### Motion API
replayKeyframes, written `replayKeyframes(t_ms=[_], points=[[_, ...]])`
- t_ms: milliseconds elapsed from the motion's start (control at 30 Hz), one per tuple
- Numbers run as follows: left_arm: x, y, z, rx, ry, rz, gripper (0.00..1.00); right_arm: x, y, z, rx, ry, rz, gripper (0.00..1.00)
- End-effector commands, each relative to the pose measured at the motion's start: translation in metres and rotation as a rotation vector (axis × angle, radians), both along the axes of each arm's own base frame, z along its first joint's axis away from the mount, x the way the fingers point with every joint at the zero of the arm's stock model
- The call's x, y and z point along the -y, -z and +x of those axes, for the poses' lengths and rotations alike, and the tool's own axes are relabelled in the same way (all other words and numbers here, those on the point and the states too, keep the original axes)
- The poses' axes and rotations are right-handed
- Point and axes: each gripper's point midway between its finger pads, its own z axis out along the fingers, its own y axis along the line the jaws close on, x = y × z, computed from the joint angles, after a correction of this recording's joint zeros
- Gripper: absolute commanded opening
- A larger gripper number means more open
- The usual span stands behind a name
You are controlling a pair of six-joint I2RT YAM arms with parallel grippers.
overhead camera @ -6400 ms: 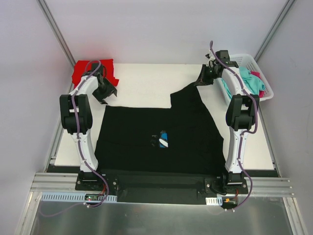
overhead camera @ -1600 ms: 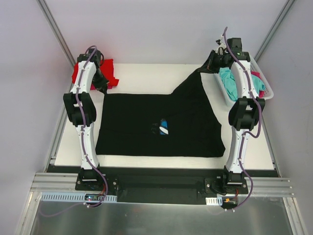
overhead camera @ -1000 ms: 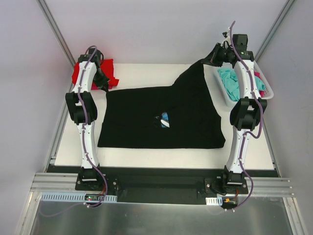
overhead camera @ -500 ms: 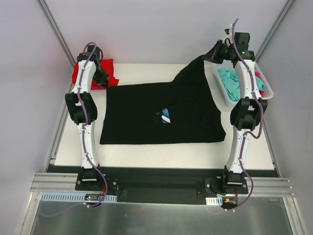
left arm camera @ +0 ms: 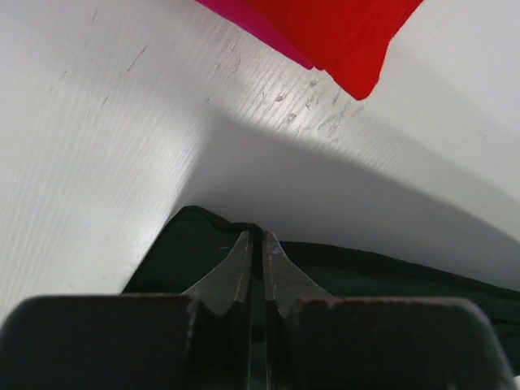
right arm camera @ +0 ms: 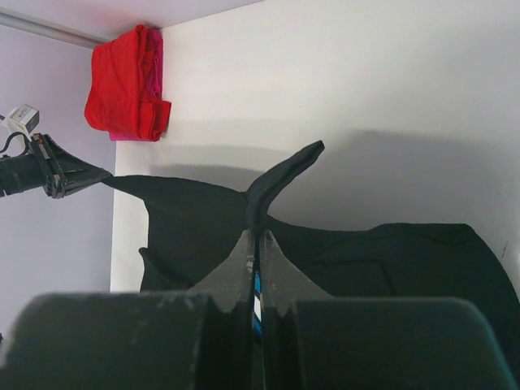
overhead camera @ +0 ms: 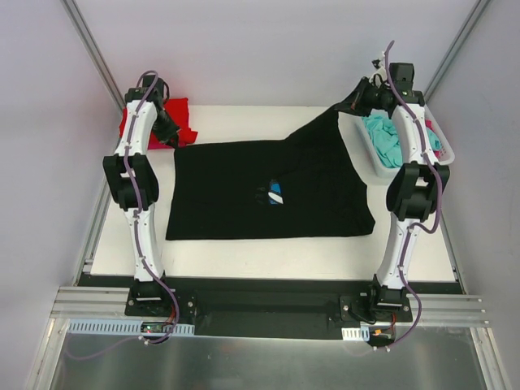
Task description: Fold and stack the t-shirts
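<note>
The black t-shirt point(overhead camera: 244, 195), with a small blue and white print point(overhead camera: 275, 195), lies spread on the white table. My left gripper point(overhead camera: 168, 132) is shut on its far left corner point(left arm camera: 203, 244); the left wrist view shows cloth pinched between the fingertips of that gripper point(left arm camera: 254, 233). My right gripper point(overhead camera: 351, 104) is shut on the far right corner and holds it raised above the table. In the right wrist view a black fold point(right arm camera: 280, 175) rises from this gripper point(right arm camera: 255, 236). A folded red t-shirt point(overhead camera: 130, 120) over a pink one point(left arm camera: 244, 15) sits at the far left.
A white mesh basket point(overhead camera: 443, 146) at the far right holds a teal t-shirt point(overhead camera: 383, 134) and a pink one point(overhead camera: 431, 130). Grey walls and metal posts close in the back and sides. The red stack point(right arm camera: 130, 81) lies just beyond the left gripper.
Both grippers stay shut on the black shirt. The shirt has been drawn a little farther back and tauter, and its front hem has slid away from the arm bases.
</note>
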Motion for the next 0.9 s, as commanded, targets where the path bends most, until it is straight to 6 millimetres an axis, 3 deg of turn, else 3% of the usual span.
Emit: replayKeyframes(t_ms=[0,500,567,600,867], points=[[-0.003,-0.048,-0.012,0.082,0.018,0.017,0.0,0.002,-0.073,-0.023,0.158,-0.022,-0.001,0.01],[0.006,-0.049,-0.055,0.02,0.041,0.025,0.0,0.003,-0.063,-0.09,0.087,-0.029,-0.032,0.01],[0.007,-0.052,-0.06,0.021,0.04,0.029,0.0,0.004,-0.061,-0.097,0.085,-0.022,-0.037,0.01],[0.006,-0.048,-0.064,0.008,0.039,0.033,0.0,0.004,-0.051,-0.101,0.06,-0.018,-0.043,0.01],[0.006,-0.058,-0.078,0.018,0.037,0.031,0.0,0.009,-0.048,-0.126,0.038,0.001,-0.076,0.01]])
